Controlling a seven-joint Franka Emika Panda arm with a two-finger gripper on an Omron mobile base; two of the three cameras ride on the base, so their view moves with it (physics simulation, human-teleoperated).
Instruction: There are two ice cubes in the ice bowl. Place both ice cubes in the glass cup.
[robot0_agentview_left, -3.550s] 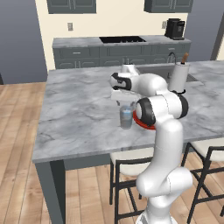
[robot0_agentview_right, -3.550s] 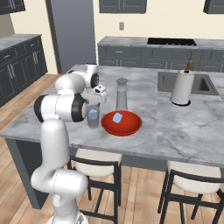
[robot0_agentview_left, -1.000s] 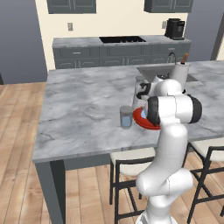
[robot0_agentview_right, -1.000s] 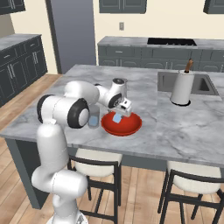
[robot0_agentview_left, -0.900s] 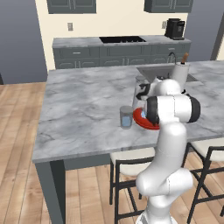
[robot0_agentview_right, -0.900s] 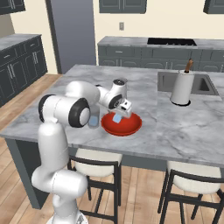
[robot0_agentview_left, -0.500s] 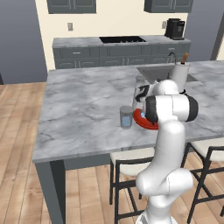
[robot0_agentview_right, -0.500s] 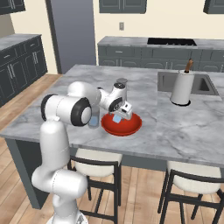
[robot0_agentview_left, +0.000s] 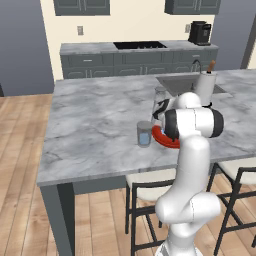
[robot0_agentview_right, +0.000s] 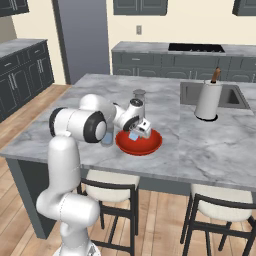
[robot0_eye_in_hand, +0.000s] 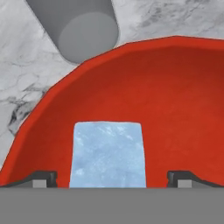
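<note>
The red ice bowl (robot0_agentview_right: 150, 145) sits on the marble island near its front edge; the hand view shows its inside (robot0_eye_in_hand: 170, 100). One pale-blue ice cube (robot0_eye_in_hand: 107, 153) lies in it, also seen under the hand (robot0_agentview_right: 134, 135). My gripper (robot0_agentview_right: 137, 132) is down in the bowl and open, one fingertip (robot0_eye_in_hand: 43, 177) on each side of the cube without touching it. The glass cup (robot0_agentview_left: 144, 134) stands just left of the bowl, with a pale-blue shape inside it. In the right base view my forearm mostly hides the cup (robot0_agentview_right: 106, 140).
A taller clear vessel (robot0_agentview_right: 139, 96) stands behind the bowl. A grey cylinder (robot0_eye_in_hand: 81, 30) rises beyond the bowl's rim. A white paper-towel roll (robot0_agentview_right: 207, 100) stands by the sink (robot0_agentview_right: 232, 95). Stools sit under the island's front edge.
3.5 s ago the hand hung over the cup; it has swung right to the bowl. In the last second it has sunk lower around the cube.
</note>
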